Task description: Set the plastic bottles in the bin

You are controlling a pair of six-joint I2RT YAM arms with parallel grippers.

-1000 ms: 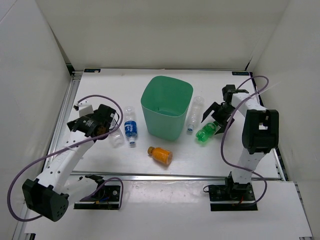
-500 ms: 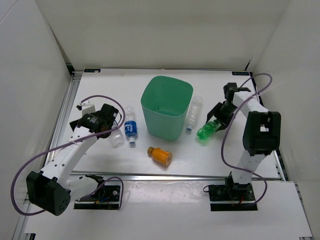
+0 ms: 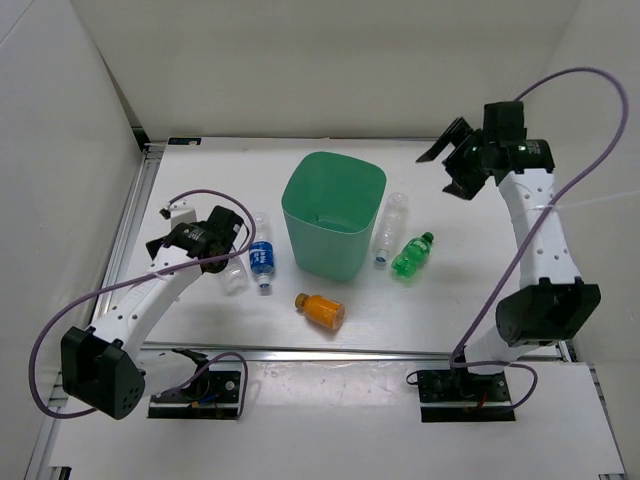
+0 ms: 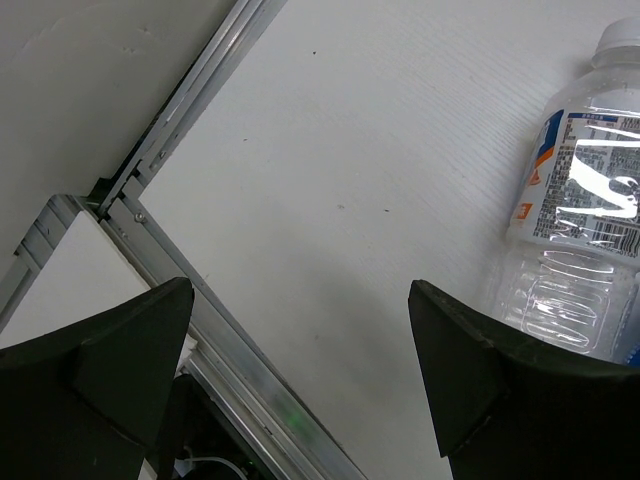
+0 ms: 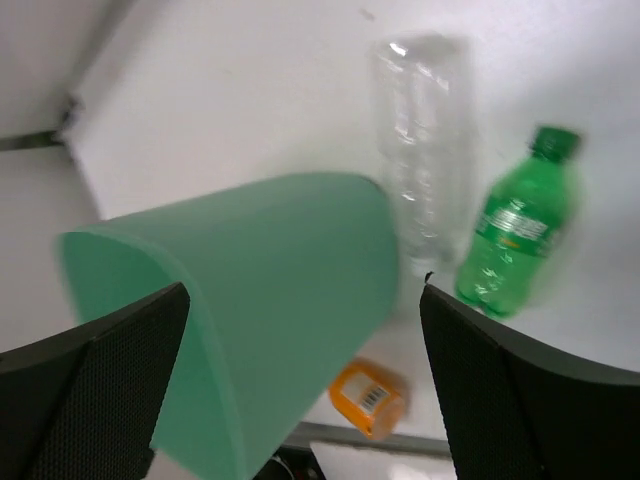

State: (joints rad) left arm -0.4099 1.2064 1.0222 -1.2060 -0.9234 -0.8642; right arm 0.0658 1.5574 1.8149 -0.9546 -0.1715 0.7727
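Note:
The mint-green bin [image 3: 333, 215] stands upright mid-table. The translucent green bottle [image 3: 412, 255] and a clear bottle [image 3: 390, 228] lie to its right. The short orange bottle [image 3: 321, 310] lies in front of it. The clear bottle with the blue label [image 3: 261, 255] and another clear bottle [image 3: 233, 278] lie to its left. My left gripper [image 3: 236, 240] is open and empty, raised beside those two; the labelled bottle [image 4: 590, 190] is right of its fingers [image 4: 300, 380]. My right gripper [image 3: 447, 170] is open and empty, raised high behind the green bottle. It [image 5: 305, 380] looks down on the bin [image 5: 270, 300], green bottle [image 5: 510, 240], clear bottle [image 5: 420, 130] and orange bottle [image 5: 370, 400].
White walls enclose the table at the back and sides. A metal rail [image 3: 135, 225] runs along the left edge and shows in the left wrist view [image 4: 170, 150]. Another rail [image 3: 340, 352] runs along the front. Purple cables loop off both arms.
My right gripper was down at the green bottle; it has lifted high and back, leaving the bottle lying on the table. My left gripper has barely moved.

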